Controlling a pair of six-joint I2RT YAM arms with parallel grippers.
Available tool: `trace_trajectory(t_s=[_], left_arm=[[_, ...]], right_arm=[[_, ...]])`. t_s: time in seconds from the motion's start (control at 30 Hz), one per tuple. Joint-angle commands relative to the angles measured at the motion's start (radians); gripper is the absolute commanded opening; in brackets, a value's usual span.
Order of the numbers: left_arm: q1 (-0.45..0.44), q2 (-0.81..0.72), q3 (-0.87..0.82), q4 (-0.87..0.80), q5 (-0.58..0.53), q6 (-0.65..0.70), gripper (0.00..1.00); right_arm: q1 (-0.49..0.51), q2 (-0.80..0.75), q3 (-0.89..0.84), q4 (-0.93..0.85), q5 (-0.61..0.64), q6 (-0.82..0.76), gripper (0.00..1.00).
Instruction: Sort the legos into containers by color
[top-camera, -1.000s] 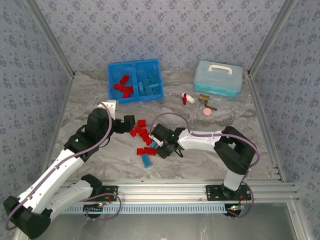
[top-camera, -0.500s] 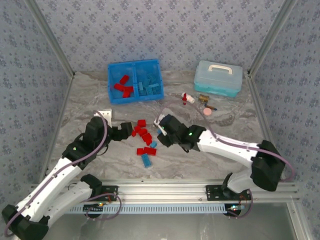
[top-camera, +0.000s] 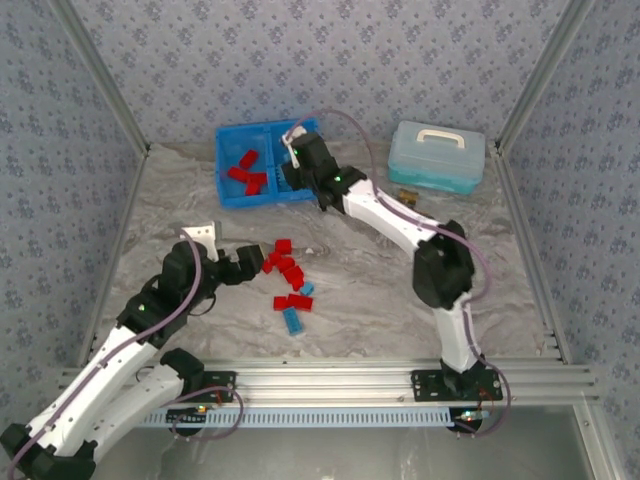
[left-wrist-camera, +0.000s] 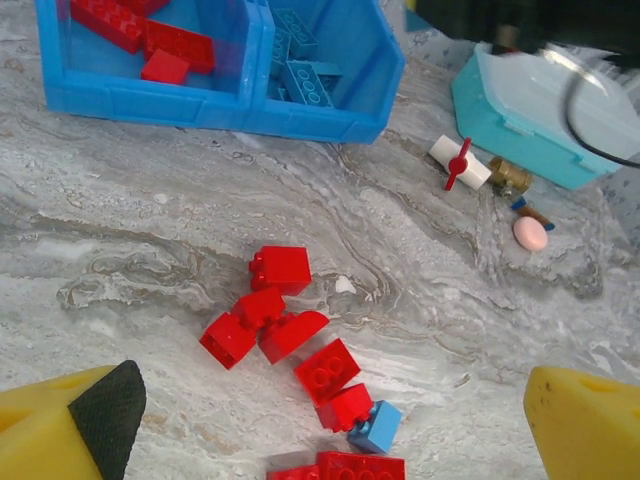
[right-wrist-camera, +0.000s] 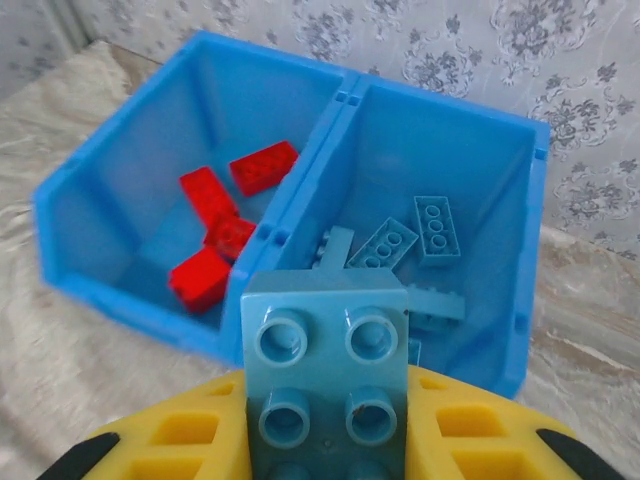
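The bright blue bin (top-camera: 250, 128) stands at the back, with red legos (right-wrist-camera: 215, 235) in its left compartment and light blue legos (right-wrist-camera: 415, 235) in its right one. My right gripper (top-camera: 300, 160) hovers at the right compartment's near edge, shut on a light blue lego (right-wrist-camera: 325, 360) gripped between its yellow fingers (right-wrist-camera: 170, 445). A cluster of red legos (top-camera: 285, 268) lies mid-table with a small light blue lego (left-wrist-camera: 376, 427) beside it and a longer blue one (top-camera: 292, 320) nearer the front. My left gripper (top-camera: 255, 262) stands open just left of the cluster, its fingertips (left-wrist-camera: 75, 420) wide apart and holding nothing.
A pale teal lidded case (top-camera: 437, 155) sits at the back right. Near it lie a red-and-white piece (left-wrist-camera: 458, 165), a brass part (left-wrist-camera: 508, 178) and a pink ball (left-wrist-camera: 530, 233). The right arm stretches diagonally across the table's right half.
My right gripper has swung from the pile up to the bin, carrying the light blue lego. The left arm has drawn back a little, its gripper still by the red cluster.
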Motion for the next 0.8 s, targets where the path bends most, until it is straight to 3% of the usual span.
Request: trace_trajectory(t_s=[0.0,0.2,0.33,0.43,0.6,0.77], left_arm=[[-0.003,-0.049,-0.019,-0.027,0.023,-0.064,0.99],[-0.004,-0.107,-0.047,-0.062,0.017,-0.103,0.99],[-0.003,-0.126,-0.054,-0.094,0.008,-0.110,0.99],[-0.003,-0.139,-0.069,-0.106,-0.002,-0.118,0.99],[-0.003,-0.114,-0.097,-0.111,-0.043,-0.138,0.99],[-0.003,0.009,-0.088,-0.091,-0.067,-0.149,0.99]], right_arm=[[-0.031,0.153,0.240,-0.112,-0.024,-0.008,0.29],[-0.054,0.487,0.696,-0.222,-0.063,0.008,0.31],[-0.062,0.565,0.749,-0.170,-0.051,0.024,0.37],[-0.068,0.571,0.752,-0.161,-0.066,0.041,0.42],[-0.050,0.502,0.767,-0.217,-0.075,0.006,0.61],[-0.032,0.308,0.636,-0.287,-0.069,0.024,0.64]])
